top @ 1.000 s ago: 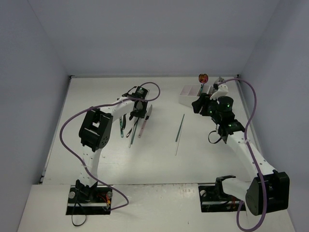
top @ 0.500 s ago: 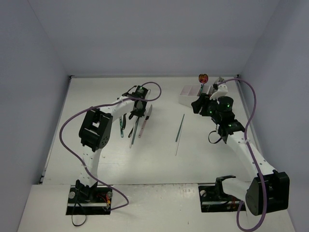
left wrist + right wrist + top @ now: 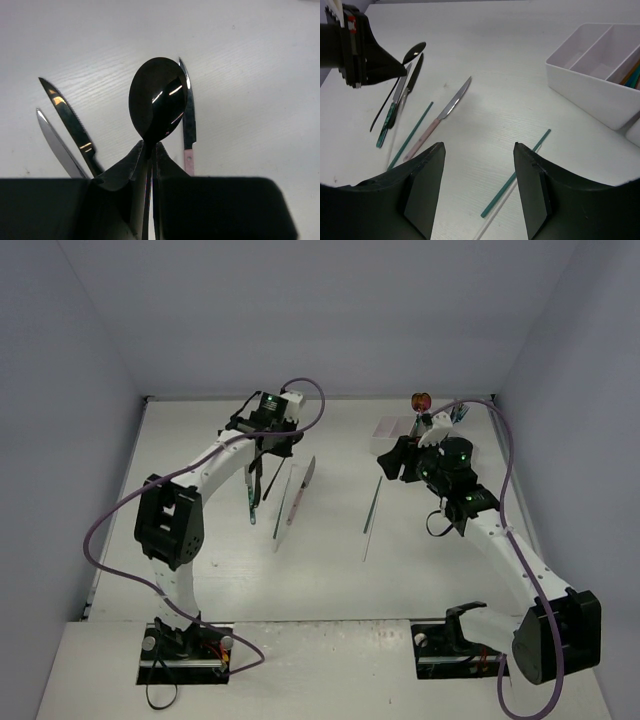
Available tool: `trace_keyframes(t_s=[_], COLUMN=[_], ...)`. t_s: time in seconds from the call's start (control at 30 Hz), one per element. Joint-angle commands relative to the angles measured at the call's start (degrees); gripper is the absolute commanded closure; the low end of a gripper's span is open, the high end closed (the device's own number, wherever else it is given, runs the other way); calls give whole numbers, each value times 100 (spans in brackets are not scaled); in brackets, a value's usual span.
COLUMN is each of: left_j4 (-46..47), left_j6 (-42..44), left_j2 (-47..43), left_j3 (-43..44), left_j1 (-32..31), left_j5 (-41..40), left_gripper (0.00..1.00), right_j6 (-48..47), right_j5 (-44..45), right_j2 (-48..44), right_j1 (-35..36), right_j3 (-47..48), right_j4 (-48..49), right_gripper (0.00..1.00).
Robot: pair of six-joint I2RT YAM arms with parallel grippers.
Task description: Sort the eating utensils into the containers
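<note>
The left claw [image 3: 150,150] is clenched on a black spoon [image 3: 157,102], pinching it at the neck so that the bowl juts out past the fingertips and the handle runs back between them. From the right wrist view the spoon is raised over the table [image 3: 250,50] with its handle slanting down (whether the tip touches the surface I cannot tell). Beneath it lie three knives: a pink-handled one [image 3: 189,125], a black one [image 3: 70,122] and a silver one [image 3: 55,142].

The right claw [image 3: 479,150] is released – fingers spread, nothing between them – above a green stick [image 3: 517,172] lying flat. The white tray [image 3: 590,87] of compartments sits near it at the far right of the table, with coloured sticks [image 3: 631,75] in one compartment at the edge of view.
</note>
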Motion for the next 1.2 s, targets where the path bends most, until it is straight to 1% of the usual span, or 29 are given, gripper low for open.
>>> trace_keyframes(t_s=[0.0,0.13,0.23,0.3,0.4,0.53,0.6,0.7,0.83,0.93,1.0,1.17], left_j4=[302,231,109,70,185,382,462,673,737,697,604,370], left_j6=[257,449,502,502,461,73,-110,-345,-475,-423,-323,-107], left_j2=[-302,-204,-163,-334,-732,-1512,-1869,-2461,-3010,-3325,-3431,-3398], left_j3=[231,575,854,866,612,142,-236,-584,-974,-1176,-1215,-1241], left_j1=[286,485,672,796,839,829,808,786,778,769,769,769], left_j5=[255,236,529,1114,2104,3210,3615,4164,4405,4406,4574,4862], left_gripper=[100,100,100,100,100,100,100,100,100,100,100,100], right_j6=[-149,-193,-256,-370,-560,-843,-976,-1200,-1349,-1265,-1234,-1173], right_j5=[-251,-294,-405,-672,-964,-1322,-1588,-1939,-2214,-2392,-2512,-2462], right_j2=[34,69,119,148,139,171,194,194,364,595,742,1010], right_j1=[129,202,253,317,492,691,740,791,813,894,1025,1363], right_j3=[374,440,521,594,746,1004,1192,1346,1676,1934,2172,2640], right_j4=[422,413,413,413,413,403,387,387,387,387,387,378], right_gripper=[46,45,45,45,44,43,42,40,38,36,34,32])
